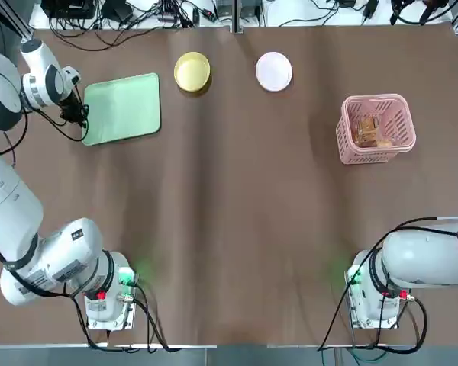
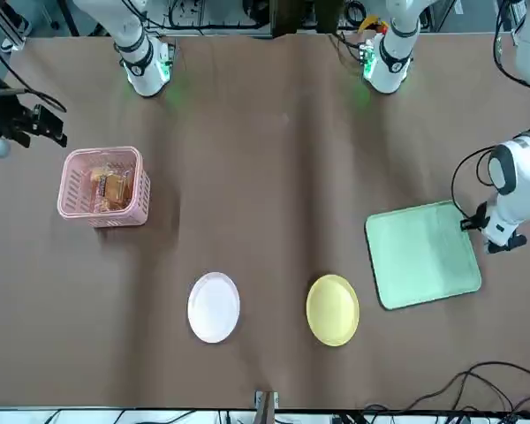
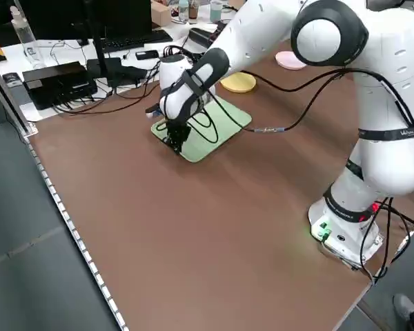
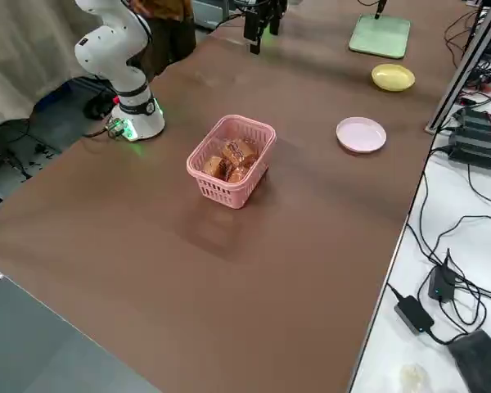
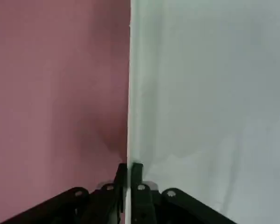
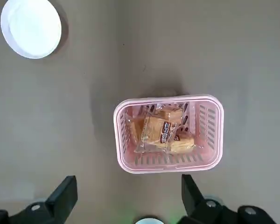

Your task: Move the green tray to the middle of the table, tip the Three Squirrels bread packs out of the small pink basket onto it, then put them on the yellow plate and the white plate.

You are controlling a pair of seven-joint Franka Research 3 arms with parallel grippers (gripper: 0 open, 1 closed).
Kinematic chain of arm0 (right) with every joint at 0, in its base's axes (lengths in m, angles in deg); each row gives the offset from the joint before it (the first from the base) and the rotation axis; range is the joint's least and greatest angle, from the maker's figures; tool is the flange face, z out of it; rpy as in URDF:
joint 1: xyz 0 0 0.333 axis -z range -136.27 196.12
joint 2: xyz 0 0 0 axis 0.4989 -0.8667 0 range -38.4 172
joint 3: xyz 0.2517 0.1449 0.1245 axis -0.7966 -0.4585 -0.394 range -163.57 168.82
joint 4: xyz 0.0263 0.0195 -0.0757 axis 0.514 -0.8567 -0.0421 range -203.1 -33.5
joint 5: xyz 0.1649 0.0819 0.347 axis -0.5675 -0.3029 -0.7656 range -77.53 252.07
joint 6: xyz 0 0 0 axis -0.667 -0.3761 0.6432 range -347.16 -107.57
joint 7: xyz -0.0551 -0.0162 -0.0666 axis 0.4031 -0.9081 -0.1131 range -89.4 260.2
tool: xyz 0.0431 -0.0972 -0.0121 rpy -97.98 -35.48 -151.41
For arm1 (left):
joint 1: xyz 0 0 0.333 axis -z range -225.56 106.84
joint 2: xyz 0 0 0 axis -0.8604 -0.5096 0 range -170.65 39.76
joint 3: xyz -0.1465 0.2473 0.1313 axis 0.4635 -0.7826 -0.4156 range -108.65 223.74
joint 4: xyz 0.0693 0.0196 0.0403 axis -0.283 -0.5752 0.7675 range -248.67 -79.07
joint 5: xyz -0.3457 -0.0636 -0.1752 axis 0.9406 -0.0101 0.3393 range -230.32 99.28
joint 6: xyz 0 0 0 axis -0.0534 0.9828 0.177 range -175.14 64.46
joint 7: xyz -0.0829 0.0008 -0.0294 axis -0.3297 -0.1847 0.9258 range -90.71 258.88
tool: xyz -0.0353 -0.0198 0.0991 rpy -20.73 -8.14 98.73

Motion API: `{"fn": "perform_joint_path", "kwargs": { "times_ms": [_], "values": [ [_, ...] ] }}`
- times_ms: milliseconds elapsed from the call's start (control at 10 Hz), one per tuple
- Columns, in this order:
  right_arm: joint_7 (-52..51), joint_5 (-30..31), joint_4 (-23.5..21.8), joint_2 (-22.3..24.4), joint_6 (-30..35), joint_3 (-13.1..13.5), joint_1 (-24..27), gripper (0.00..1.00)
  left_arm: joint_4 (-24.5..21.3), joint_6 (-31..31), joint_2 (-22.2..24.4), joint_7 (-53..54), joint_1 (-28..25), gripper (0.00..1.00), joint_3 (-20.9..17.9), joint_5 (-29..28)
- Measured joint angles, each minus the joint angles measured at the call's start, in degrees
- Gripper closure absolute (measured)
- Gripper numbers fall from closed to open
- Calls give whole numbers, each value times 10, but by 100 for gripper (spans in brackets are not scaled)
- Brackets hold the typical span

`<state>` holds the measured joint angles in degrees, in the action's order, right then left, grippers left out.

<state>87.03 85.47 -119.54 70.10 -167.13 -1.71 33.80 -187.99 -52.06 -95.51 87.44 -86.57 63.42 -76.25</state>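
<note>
My left end effector [image 5: 129,179] is pinched narrow on the outer edge of the green tray [image 1: 122,107], rim between the fingers. The tray sits flat at the far left of the desk [image 1: 229,229], just beside the yellow plate [image 1: 191,72]. Whether the rim is seated deep or only nipped at the lip I can't tell; the wrist view is too tight.

Key relation: the desk's middle lies to my right of the tray, so the tray body is between my grip and the target. The next move would be a push or drag across, leading with the tray, long axis roughly along that travel. A one-edge grip could let it pivot.

My right end effector [image 6: 126,198] is wide open, holding nothing, parked high with the small pink basket [image 1: 374,128] below it. The Three Squirrels bread packs [image 6: 164,132] are still in the basket. The white plate [image 1: 274,71] is bare, at the far side.
</note>
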Motion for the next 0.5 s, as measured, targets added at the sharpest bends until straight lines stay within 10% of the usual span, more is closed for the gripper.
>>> {"fn": "perform_joint_path", "kwargs": {
  "times_ms": [500],
  "values": [
    [-2, 0, 0, 0, 0, 0, 0, 1, -83, 0, 50, 29, -1, 93, 2, 0]
  ]
}}
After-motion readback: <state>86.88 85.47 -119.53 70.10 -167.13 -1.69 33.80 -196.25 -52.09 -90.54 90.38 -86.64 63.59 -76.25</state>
